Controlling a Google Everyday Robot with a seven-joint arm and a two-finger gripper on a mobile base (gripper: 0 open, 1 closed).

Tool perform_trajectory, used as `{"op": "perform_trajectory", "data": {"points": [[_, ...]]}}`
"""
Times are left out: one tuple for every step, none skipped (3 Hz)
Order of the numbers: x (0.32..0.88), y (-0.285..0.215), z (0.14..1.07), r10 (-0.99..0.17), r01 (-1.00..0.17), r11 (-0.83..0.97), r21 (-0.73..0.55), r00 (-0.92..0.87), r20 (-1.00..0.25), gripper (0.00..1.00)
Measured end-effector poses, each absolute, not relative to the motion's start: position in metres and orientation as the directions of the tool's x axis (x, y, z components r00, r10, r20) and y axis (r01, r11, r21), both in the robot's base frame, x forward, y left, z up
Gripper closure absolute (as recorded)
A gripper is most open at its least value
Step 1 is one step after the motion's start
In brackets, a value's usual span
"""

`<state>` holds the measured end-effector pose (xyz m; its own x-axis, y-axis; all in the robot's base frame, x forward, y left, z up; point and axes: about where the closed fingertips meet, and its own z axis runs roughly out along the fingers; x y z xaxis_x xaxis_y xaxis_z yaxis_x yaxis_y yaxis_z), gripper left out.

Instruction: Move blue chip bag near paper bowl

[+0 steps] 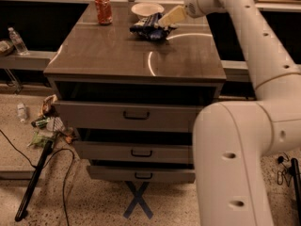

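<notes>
Dragging risk: hand [165,21] at right end of blue chip bag [148,26], grip impossible to tell, may shove paper bowl [147,8] off far edge of counter [117,51].

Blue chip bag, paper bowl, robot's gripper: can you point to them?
blue chip bag [146,27], camera view, its crinkled middle.
paper bowl [147,8], camera view, its pale inside.
gripper [164,21], camera view, its tip at the bag's right end.

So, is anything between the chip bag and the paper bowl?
Nothing visible. The blue chip bag lies just in front of the paper bowl; the gripper is at the bag's right end, and the soda can stands aside, left.
</notes>
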<state>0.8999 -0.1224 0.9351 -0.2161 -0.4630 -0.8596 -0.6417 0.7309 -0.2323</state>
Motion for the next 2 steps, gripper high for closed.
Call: {"op": "perform_trajectory", "data": {"points": [[0.8701,-0.1603,0.9735,-0.447,-0.609,0.755,-0.244,-0.205,-0.871,0.0],[0.8701,-0.1603,0.9735,-0.447,-0.609,0.755,-0.244,-0.205,-0.871,0.0]]}}
